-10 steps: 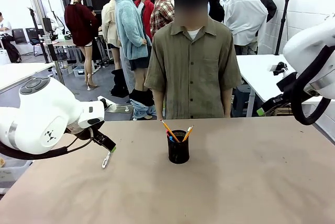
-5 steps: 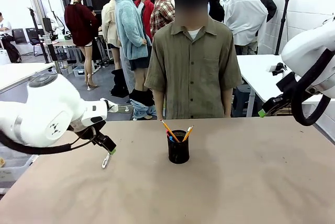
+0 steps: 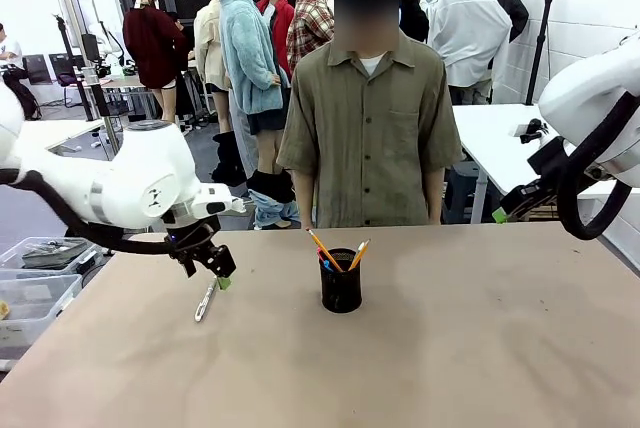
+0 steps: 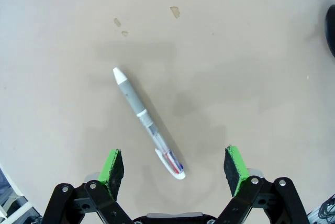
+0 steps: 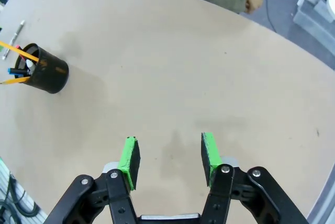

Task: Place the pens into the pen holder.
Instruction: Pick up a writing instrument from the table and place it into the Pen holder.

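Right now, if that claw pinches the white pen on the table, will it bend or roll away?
The white pen looks like rigid plastic: probably stiff and light. Its smooth round barrel could roll on the table if nudged, or slip from the left gripper.

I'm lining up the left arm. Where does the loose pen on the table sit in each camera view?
Front view: the loose pen lies on the table left of centre, just below the left gripper.
Left wrist view: mid-picture, diagonal, its lower end between the open fingers.
Right wrist view: a thin sliver near the top-left edge.
Shared landmark: the pen holder, right of the pen in front, nearer than it from the right wrist.
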